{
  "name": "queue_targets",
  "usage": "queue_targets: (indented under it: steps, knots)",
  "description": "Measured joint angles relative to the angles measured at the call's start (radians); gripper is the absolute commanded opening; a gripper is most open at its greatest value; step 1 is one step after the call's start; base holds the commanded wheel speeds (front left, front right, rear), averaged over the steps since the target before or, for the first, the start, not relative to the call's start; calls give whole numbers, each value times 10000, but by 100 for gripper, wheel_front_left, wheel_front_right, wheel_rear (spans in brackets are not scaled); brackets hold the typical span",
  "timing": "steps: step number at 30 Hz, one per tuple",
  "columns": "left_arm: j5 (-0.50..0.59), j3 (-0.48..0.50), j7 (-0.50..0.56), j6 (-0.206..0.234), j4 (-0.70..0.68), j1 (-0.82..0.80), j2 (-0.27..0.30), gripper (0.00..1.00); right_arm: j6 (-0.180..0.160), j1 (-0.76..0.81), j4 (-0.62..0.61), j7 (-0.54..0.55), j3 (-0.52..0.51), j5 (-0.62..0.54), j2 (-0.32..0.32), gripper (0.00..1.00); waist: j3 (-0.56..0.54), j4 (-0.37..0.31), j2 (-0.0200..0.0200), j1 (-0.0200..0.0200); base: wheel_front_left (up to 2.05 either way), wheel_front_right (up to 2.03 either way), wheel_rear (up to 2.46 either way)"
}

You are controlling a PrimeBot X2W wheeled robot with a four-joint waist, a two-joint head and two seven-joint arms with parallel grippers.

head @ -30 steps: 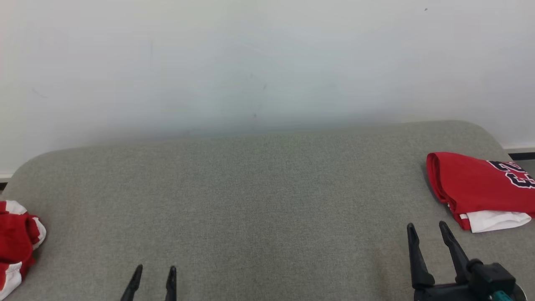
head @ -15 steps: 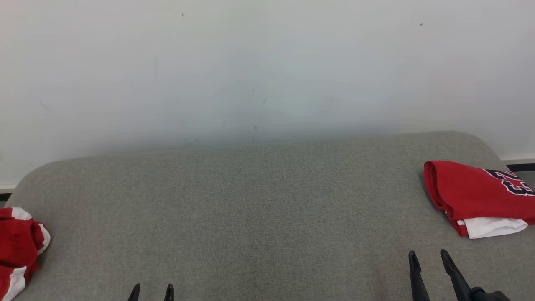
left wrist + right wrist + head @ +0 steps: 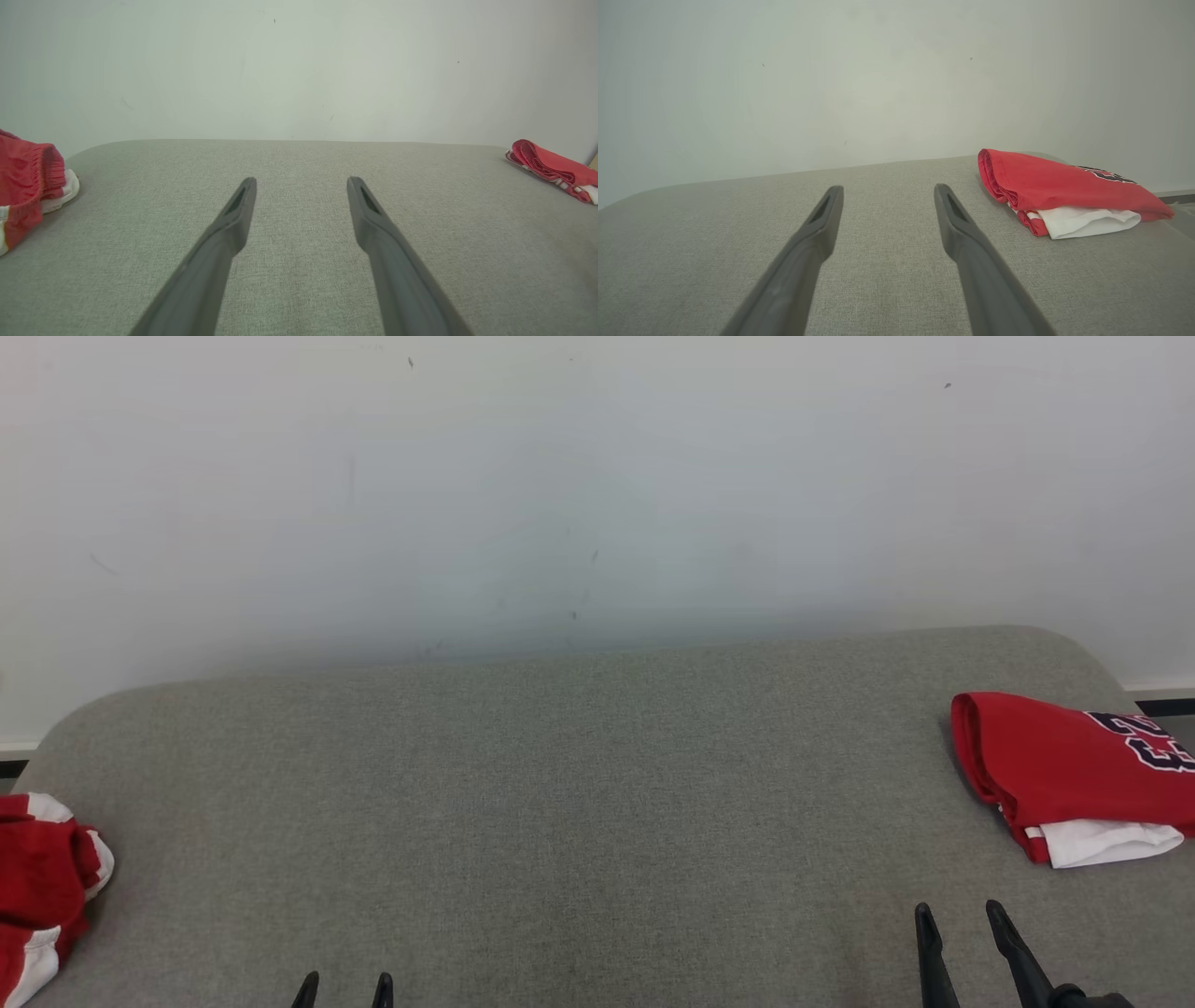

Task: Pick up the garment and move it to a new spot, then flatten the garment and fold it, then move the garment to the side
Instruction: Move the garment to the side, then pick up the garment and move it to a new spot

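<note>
Apparently folded red garment (image 3: 1064,775), far right

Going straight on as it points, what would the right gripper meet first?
Ahead of the right gripper lies bare table up to the wall, so the way looks free. The folded garment sits just right of that line; clearance unclear.

Lighting: bright, soft, even; faint shadow along wall (image 3: 597,485) base. Focus: sharp. Wrist views: mild edge curvature.
</note>
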Motion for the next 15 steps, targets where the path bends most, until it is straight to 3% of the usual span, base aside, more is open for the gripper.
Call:
queue_targets:
  steps: [15]
  knots:
    - [-77,-48,0,17,67,-25,-2,100,0,14,63,-2,46,0,17,100,-45,108,0,0,0,0,0]
